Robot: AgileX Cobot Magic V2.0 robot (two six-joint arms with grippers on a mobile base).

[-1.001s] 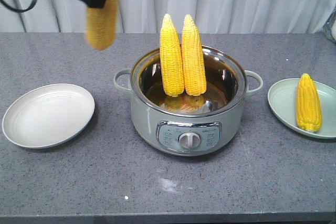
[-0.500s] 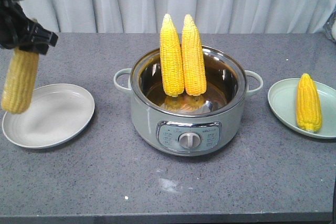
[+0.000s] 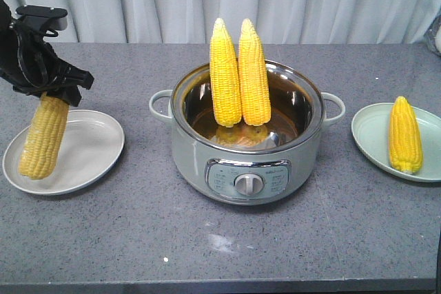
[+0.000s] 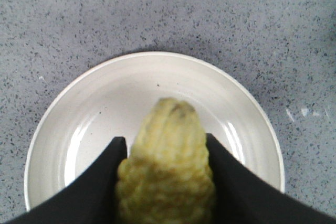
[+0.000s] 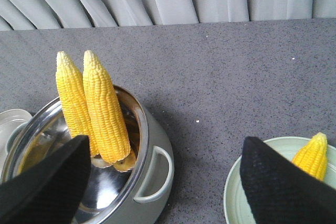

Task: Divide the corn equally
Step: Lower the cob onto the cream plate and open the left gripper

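Front view: my left pincer (image 3: 52, 93) is pinching the held cob (image 3: 43, 139) by its upper end. The cob hangs tilted, lower end down over the near-left part of the white plate (image 3: 93, 146). I can't tell if it touches the plate. The pot (image 3: 248, 163) sits mid-worktop (image 3: 138, 239) with two cobs (image 3: 225, 74) standing in it side by side, tips up, leaning on the back rim. The green plate (image 3: 366, 132) is at the far right, well apart from the pot. The fourth cob (image 3: 404, 135) lies flat in it, tip pointing away from me. I can't see the right pincer here.

Left wrist view: left pincer (image 4: 165, 141) has both fingers (image 4: 100, 182) pressed on the sides of the held cob (image 4: 168, 177). The cob's end points down over the white plate (image 4: 105, 103), roughly centred. The cob is blurred and contact isn't readable.

Right wrist view: right pincer (image 5: 164, 145) is spread wide, nothing between the fingers (image 5: 283, 182), up above the worktop (image 5: 210, 77). Below it, the pot (image 5: 143, 124) is at left with the two cobs (image 5: 105, 108) upright in it. The green plate (image 5: 236, 192) is at lower right, with the fourth cob (image 5: 311, 160) in it.
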